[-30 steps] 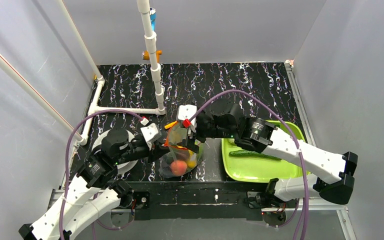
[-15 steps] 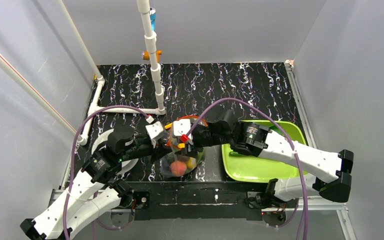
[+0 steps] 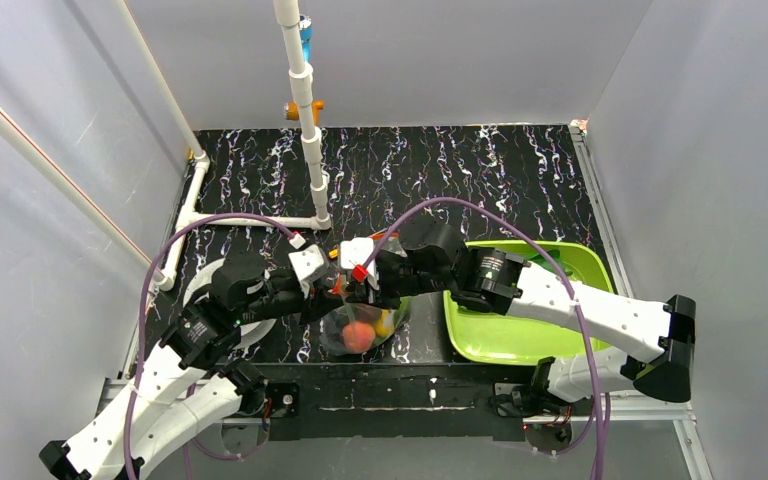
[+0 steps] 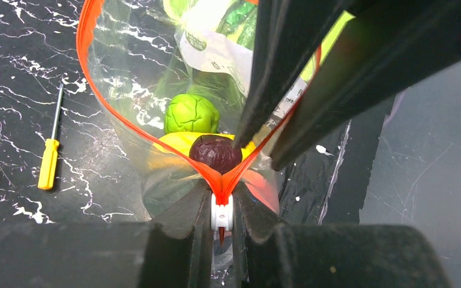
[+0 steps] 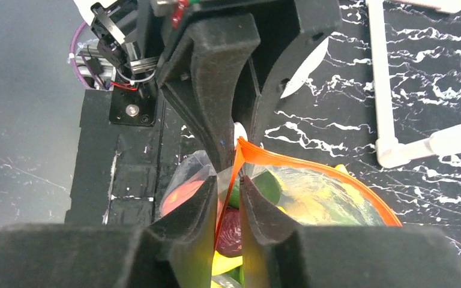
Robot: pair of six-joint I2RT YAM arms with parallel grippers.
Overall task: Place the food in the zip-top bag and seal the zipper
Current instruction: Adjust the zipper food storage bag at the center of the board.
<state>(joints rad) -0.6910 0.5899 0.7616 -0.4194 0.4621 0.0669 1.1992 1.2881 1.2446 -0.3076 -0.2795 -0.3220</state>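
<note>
The left end effector (image 4: 222, 195) is closed down to a narrow gap. It pinches the end of the zipper (image 4: 219, 183) where the two red-orange tracks meet at a small white slider (image 4: 221, 215). The right end effector (image 5: 228, 192) is just beyond it along the same edge, closed almost fully on the strip.

Beyond both sets of fingers the mouth of the zip-top bag (image 4: 132, 78) gapes in a wide loop. Directly below the left fingers, inside the bag, are a dark plum (image 4: 216, 153), a yellow piece (image 4: 174, 141) and a bright green round one (image 4: 191, 113). Off to the left side a yellow screwdriver (image 4: 49, 163) lies on the marbled surface (image 4: 12, 72). The green tray (image 3: 520, 340) is on the right arm's side.

The film looks thin, slick and limp, and will likely buckle rather than push. The load seems light but can roll and drag the mouth sideways. The stiffer closure strip is probably the only sound hold, with one end anchored and the tracks pressed together along it under tension.
</note>
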